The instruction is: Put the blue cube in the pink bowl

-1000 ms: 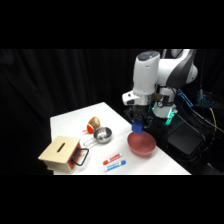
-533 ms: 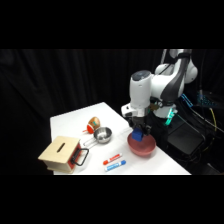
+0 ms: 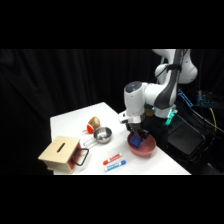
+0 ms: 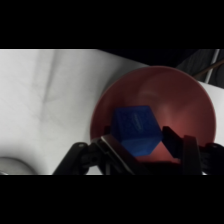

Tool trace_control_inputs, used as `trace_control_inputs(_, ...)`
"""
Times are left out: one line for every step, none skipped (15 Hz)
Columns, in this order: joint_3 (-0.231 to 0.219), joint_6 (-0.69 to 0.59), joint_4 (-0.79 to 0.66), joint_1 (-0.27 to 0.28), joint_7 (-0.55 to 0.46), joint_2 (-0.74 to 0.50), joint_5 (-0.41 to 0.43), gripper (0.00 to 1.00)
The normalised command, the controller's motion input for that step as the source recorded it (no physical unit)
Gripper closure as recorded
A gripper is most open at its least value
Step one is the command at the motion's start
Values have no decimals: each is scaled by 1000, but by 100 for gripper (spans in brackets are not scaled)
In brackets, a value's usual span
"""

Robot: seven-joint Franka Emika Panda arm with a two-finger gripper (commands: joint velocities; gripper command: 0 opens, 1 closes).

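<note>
The blue cube is low inside the pink bowl, tilted on a corner, and my gripper is opening to let it go. From the side view, the gripper reaches down into the pink bowl at the table's right front, and the blue cube shows just below the rim. Whether the cube touches the bowl's floor I cannot tell.
A shiny metal bowl with a handle stands left of the pink bowl, with an orange-and-green object behind it. A wooden box sits front left. A red marker and a blue marker lie near the front edge. Black equipment stands off the table's right.
The arm has come down, carrying the blue cube from above the pink bowl down into it.
</note>
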Motion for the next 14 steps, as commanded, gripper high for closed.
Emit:
trace_control_inputs(21,-86,122,-75,-127,9,59,0)
trace_control_inputs(2,-108,96,-44,-51,-44,-4,0)
trace_control_inputs(2,-144,73,-30,-26,-106,-14,0)
trace_control_inputs(-17,-175,47,-4,53,-166,-68,0)
trace_control_inputs(-24,-251,17,13,101,-265,-98,0)
trace_control_inputs(-29,-312,-5,25,136,-344,-115,0)
trace_control_inputs(-42,-381,-19,40,173,-427,-164,0)
trace_control_inputs(-41,-400,-28,45,182,-468,-161,0)
trace_control_inputs(-44,-418,-25,51,212,-492,-171,0)
trace_control_inputs(-1,-496,-27,106,325,-579,-166,0)
trace_control_inputs(11,-572,7,111,340,-609,-167,0)
trace_control_inputs(23,-583,33,104,320,-601,-150,0)
trace_control_inputs(30,-594,66,92,299,-589,-127,0)
trace_control_inputs(33,-591,99,78,247,-564,-93,0)
